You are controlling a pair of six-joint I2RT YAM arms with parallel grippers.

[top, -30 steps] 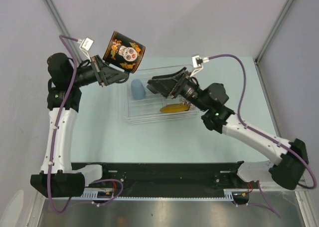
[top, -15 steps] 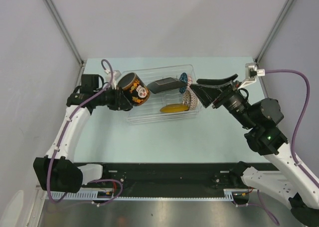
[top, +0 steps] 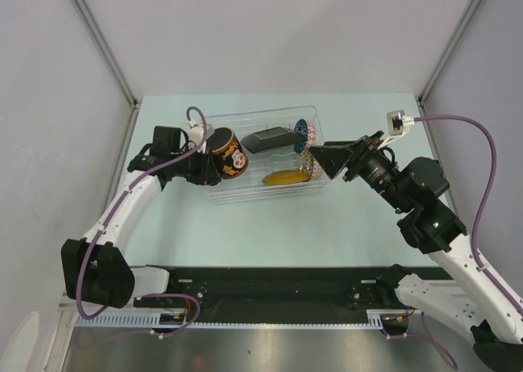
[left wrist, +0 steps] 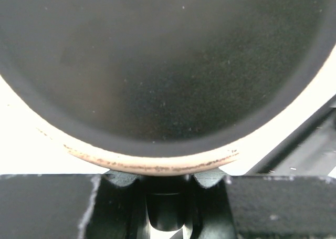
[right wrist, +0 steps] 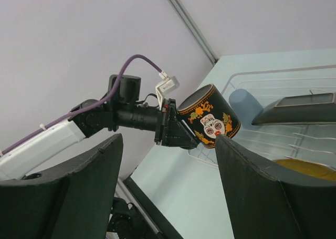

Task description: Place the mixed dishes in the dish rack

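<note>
Mug tilted at left end of dish rack, clamped in our left gripper; our right gripper spread, empty.

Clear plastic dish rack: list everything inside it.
Inside the clear plastic dish rack: a round yellow plate, a dark square plate, a blue-white mosaic bowl and a blue rounded object. The black skull-patterned mug in the left gripper covers the left end from above.

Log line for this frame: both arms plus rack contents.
left gripper: shut on mug, at rack left end | right gripper: open, empty | in rack: yellow plate, square plate, bowl
</note>
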